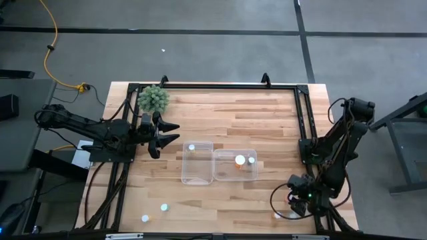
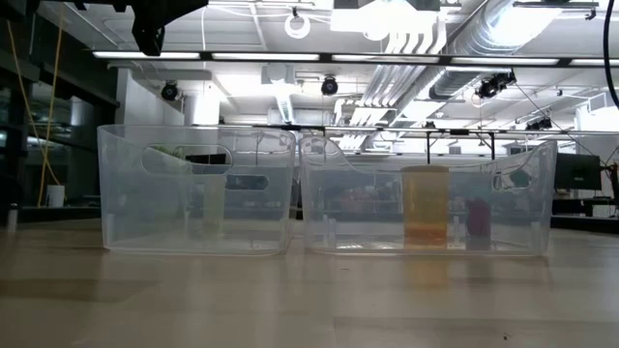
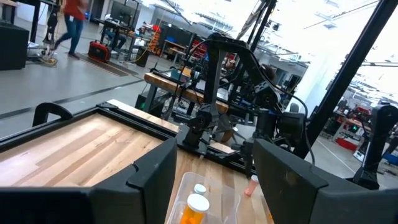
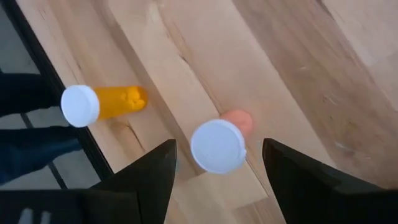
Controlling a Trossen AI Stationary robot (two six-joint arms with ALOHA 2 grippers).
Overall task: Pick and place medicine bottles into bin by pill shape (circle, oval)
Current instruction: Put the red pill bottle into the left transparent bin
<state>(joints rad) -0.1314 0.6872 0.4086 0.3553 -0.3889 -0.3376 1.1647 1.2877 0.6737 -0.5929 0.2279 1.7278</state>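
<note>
Two bottles lie near the right gripper (image 4: 217, 163): its spread fingers straddle the pink bottle (image 4: 219, 144), ready to pinch; the left gripper (image 1: 168, 133), fingers spread, waits.

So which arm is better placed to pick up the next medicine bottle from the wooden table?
Probably the right arm. Its gripper is open directly above a white-capped pink bottle, with an orange bottle lying nearby. The left gripper hovers open near the two clear plastic bins, far from loose bottles.
</note>
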